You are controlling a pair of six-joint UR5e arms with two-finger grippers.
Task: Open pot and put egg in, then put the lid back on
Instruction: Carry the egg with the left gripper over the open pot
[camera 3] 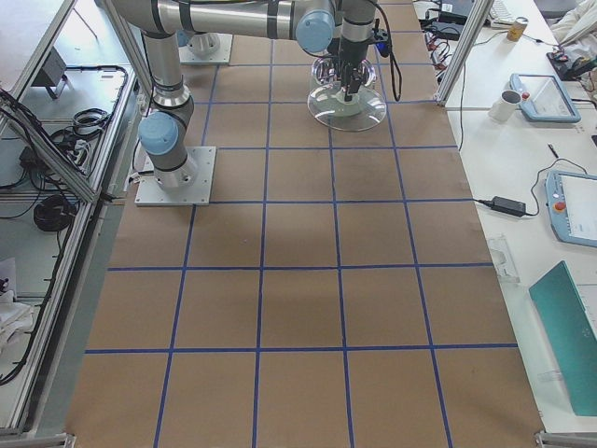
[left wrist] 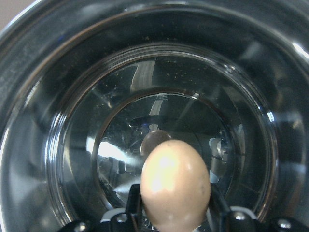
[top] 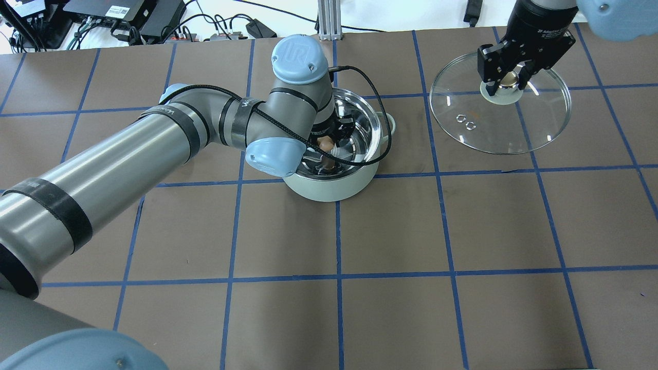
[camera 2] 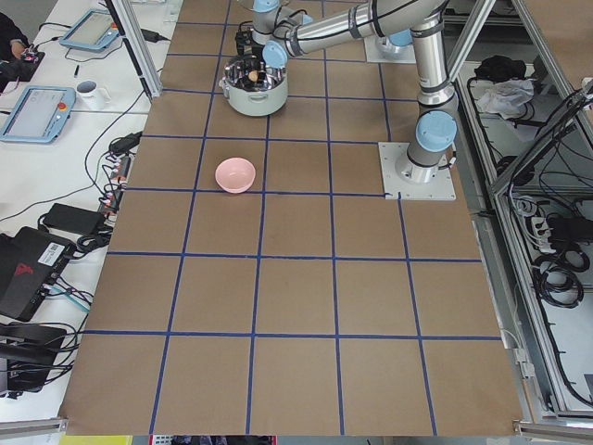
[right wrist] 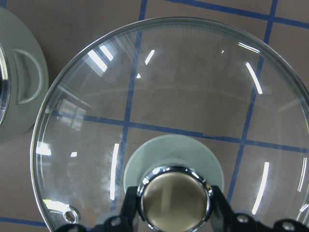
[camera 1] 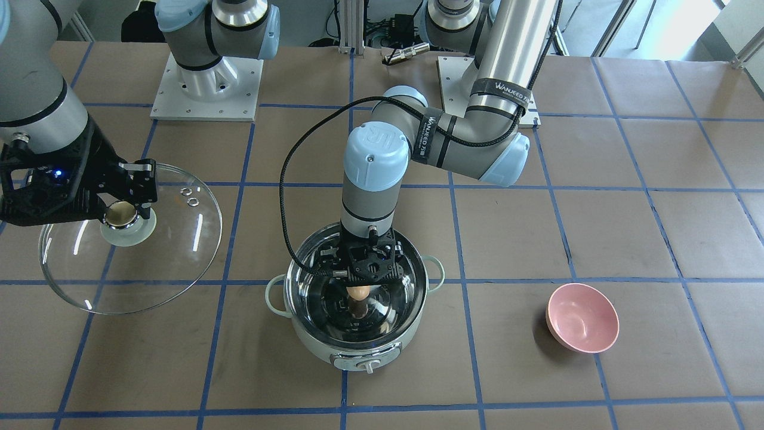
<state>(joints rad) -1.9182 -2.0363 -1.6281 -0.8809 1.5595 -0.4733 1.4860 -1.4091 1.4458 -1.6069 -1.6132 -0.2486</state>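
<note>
Egg sits clamped in the left claw inside the open pot, while the right claw grips the lid by its knob, apart from the pot.

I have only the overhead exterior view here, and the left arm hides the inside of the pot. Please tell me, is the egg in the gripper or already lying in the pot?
Observer: The left wrist view shows the egg held in the left gripper, inside the pot and not yet released.
Operator: Is the hold of the right gripper on the lid centred?
Observer: In the right wrist view the right gripper is shut on the knob in the middle of the lid, gripping it from both sides.
Operator: Is something else on the table?
Observer: The front view shows an empty pink bowl, apart from the pot, on the left arm's side.
</note>
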